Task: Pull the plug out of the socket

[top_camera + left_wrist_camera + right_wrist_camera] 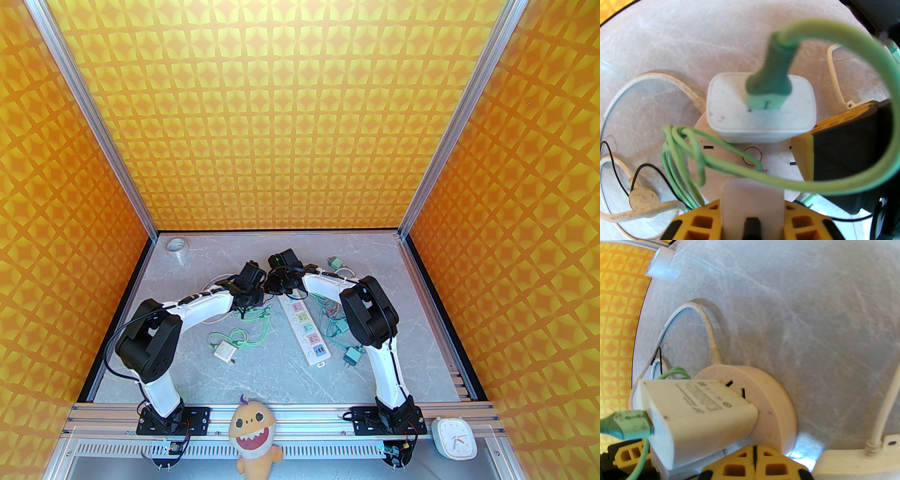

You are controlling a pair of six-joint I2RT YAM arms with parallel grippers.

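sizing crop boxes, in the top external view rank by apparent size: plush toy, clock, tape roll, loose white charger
1. plush toy, though it sits close to the camera
2. clock
3. tape roll and loose white charger: they look alike, so they are unranked

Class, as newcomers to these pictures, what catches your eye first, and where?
The orange-and-yellow patterned walls enclosing the grey marble-look table strike first. Mid-table, a white cube charger with a green cable stands plugged into a round white socket. An orange plush toy with a toothy grin sits at the near edge.
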